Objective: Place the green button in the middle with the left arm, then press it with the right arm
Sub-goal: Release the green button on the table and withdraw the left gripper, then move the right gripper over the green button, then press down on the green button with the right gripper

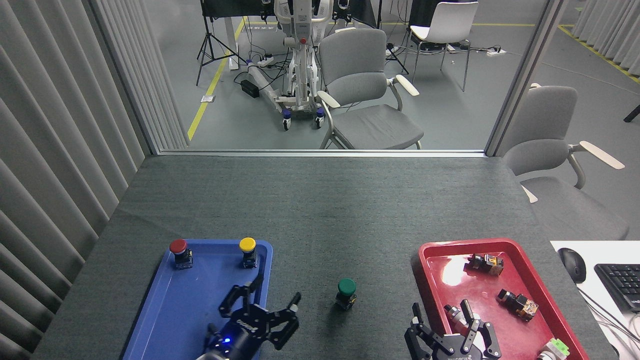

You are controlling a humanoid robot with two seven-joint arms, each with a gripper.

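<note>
Left end effector (272,306) spread open, tilted upward, beside green button (346,292).

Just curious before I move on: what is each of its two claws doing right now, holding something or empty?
Left gripper: open, empty, over the blue tray's edge.
Right gripper: open, empty, at the red tray's near corner.

green button (346,290) upright on tabletop (320,210), both grippers empty, apart
</note>
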